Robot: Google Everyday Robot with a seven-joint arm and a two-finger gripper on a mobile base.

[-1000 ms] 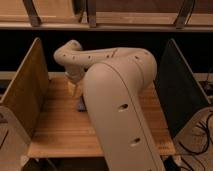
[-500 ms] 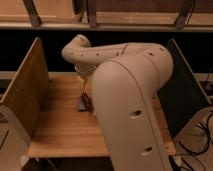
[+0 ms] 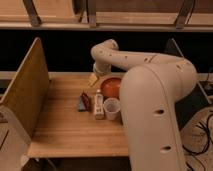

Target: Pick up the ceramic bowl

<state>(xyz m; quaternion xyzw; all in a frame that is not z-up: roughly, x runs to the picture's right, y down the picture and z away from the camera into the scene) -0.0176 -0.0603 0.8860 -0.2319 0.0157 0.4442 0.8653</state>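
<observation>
— Where is your gripper (image 3: pixel 95 76)?
— Pointing down near the back of the desk (image 3: pixel 60 131), just left of the ceramic bowl (image 3: pixel 111 88). Open or closed, you cannot tell.
— And the arm (image 3: pixel 150 105)?
— It arches from your right, elbow high.

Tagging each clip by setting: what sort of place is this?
Probably a robot test station, not a home: a wooden table fenced by upright side boards, with loose cables beside it. The gripper hangs beside the ceramic bowl at the table's back.
</observation>
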